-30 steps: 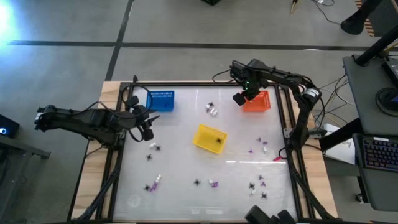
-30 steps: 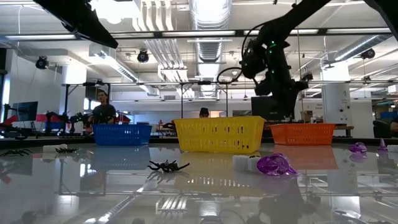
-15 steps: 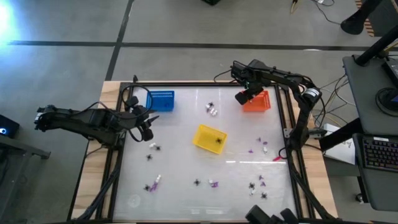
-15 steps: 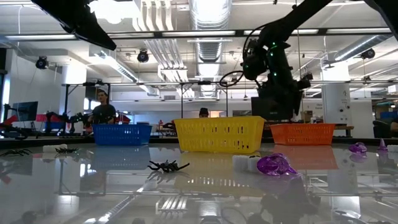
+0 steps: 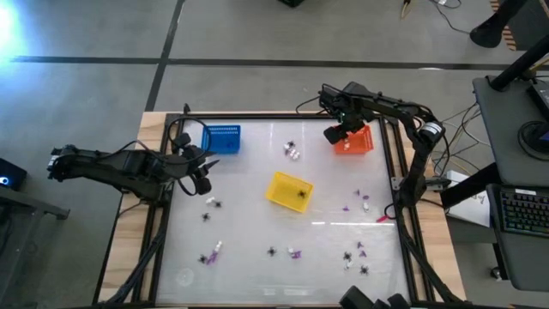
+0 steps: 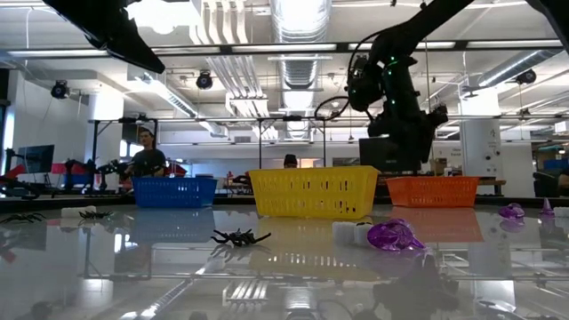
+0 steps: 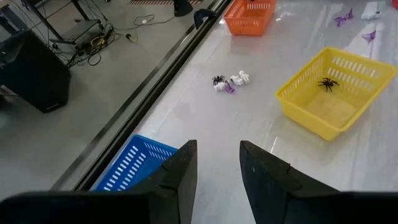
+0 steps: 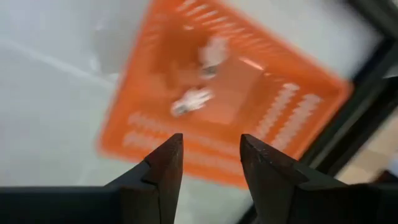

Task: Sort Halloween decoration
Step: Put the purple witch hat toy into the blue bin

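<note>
My right gripper (image 5: 337, 133) is open and empty, pointing down over the near-left part of the orange basket (image 5: 355, 140). Two white pieces (image 8: 193, 99) lie inside that basket. My left gripper (image 5: 201, 170) is open and empty above the table's left side, near the blue basket (image 5: 221, 139). The yellow basket (image 5: 288, 190) at the table's middle holds one black spider (image 7: 328, 83). Small black, purple and white pieces lie scattered on the table: a cluster (image 5: 292, 150) at the far middle, a spider (image 5: 212, 203) at the left, several (image 5: 353, 255) near the front.
A dark frame (image 5: 395, 163) runs around the glossy white table top. More pieces lie at the right (image 5: 360, 203) and the near left (image 5: 213, 252). In the low view a black spider (image 6: 240, 237) and a purple piece (image 6: 396, 236) lie close. People stand in the room behind.
My right gripper has opened partway over the orange basket, and has hardly moved.
</note>
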You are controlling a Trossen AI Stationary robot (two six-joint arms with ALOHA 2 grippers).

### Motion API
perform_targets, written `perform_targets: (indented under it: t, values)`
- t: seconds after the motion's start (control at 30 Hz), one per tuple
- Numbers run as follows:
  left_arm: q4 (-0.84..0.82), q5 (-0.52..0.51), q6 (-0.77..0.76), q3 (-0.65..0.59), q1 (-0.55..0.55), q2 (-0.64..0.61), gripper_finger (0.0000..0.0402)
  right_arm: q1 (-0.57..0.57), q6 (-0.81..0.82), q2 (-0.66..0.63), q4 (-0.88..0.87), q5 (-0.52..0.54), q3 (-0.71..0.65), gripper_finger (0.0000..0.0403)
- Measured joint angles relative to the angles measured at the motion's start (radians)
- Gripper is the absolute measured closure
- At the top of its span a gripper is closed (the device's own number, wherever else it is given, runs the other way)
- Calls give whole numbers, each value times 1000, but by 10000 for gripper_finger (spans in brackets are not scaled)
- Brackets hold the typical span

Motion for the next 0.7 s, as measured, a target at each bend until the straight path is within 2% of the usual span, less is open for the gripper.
perform_targets:
  t: [0.17, 0.5, 0.7]
  values:
    - [5, 31, 0, 0, 0, 0, 298, 38, 50, -47, -13, -88, 10, 252]
    - [-18, 33, 0, 0, 0, 0, 298, 209, 199, -207, -5, -88, 28, 255]
    - [-25, 34, -3, 0, 0, 0, 298, 328, 245, -256, 23, -88, 28, 256]
